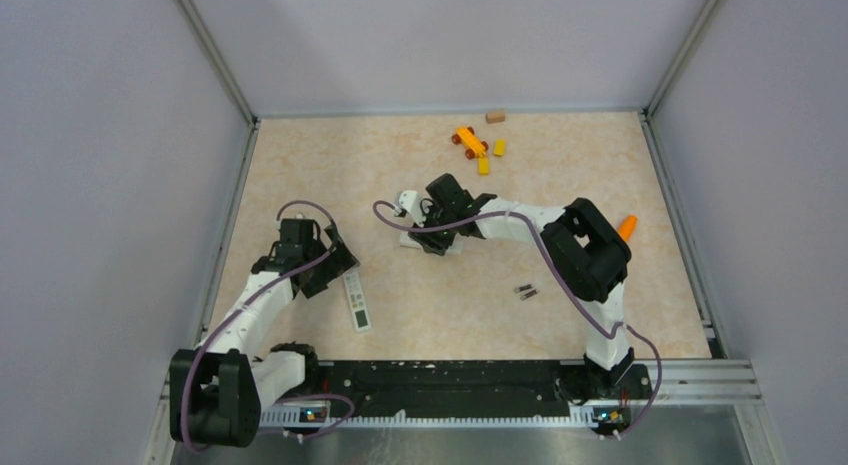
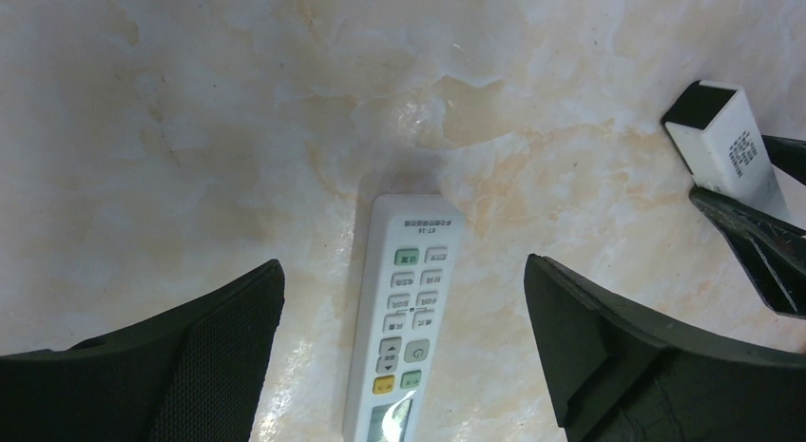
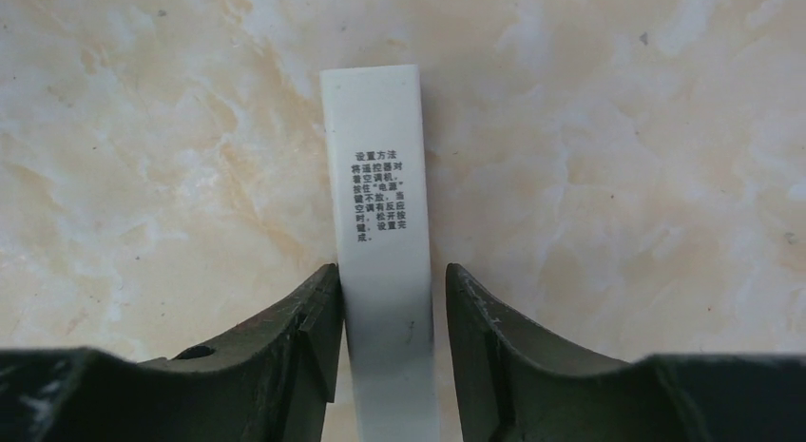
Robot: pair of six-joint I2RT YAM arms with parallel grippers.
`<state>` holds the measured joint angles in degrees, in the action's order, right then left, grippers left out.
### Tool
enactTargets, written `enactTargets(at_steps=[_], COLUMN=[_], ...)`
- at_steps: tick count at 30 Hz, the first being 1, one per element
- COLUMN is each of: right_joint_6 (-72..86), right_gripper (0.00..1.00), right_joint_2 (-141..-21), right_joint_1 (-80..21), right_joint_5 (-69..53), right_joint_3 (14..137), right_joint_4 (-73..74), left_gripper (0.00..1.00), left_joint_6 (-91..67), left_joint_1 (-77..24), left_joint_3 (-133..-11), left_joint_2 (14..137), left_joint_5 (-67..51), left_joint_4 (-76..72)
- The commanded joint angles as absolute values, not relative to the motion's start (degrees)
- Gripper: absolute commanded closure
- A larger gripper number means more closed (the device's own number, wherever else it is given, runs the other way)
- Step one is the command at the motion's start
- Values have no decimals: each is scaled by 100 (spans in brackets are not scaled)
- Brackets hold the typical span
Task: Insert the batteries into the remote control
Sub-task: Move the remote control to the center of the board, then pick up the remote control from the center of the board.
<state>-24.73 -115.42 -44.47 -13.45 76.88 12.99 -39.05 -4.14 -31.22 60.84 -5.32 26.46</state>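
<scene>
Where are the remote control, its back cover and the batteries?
remote control point(image 2: 404, 318), left wrist view, on its button face
back cover point(image 3: 380, 204), right wrist view, on its printed text
batteries point(image 1: 528, 294), top view, on the nearer cell

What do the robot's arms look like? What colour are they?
The left arm and right arm have white tube-shaped links and chunky black joints. A thin purple cable loops along each. The left claw and right claw are black, each with two wedge-shaped fingers, dotted inside.
</scene>
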Motion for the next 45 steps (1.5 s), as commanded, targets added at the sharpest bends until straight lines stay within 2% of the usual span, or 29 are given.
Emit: enactTargets(at_steps=[1,6,8,16,20,25,29,32,38,41,45], right_joint_6=[-2038,-1288,-990,-109,-37,244,365,428,657,703,864], right_gripper=[60,76,79,81,79,70,50,43,26,20,17], right_joint_2=[-11358,-11313,-11292,-11488,-11679,-11821,-11847,-11752,-11280,-10946,-10371], right_joint_1=[-4406,-4009,-3819,-3332,-3240,-3234,-3237,-3234,-3234,-3235,-3234], right_joint_5=[-954,-714,-560,381,408,505,561,529,446,300,29], right_joint_3=[7794,7820,7818,7776,7873,8041,8091,8084,8208,8184,7841], right_joint_4=[973,646,481,39,37,281,406,450,782,1055,1219], left_gripper=[1,1,2,6,14,25,32,36,53,65,92], left_joint_6=[-3914,-3963,-4002,-4107,-4169,-4382,-4507,-4581,-4537,-4413,-4102], left_joint_1=[-393,-436,-480,-832,-1170,-1551,-1792,-1852,-1871,-1872,-1872], left_joint_3=[-3014,-2840,-2781,-2757,-2810,-2885,-2970,-3035,-3096,-3189,-3398], left_joint_2=[6139,6117,6121,6248,6410,6566,6684,6822,7062,7114,6998], left_joint_5=[-793,-877,-824,-533,-246,349,723,655,502,281,-287], left_joint_4=[2255,2107,2062,1957,2013,2250,2423,2401,2151,1986,1788])
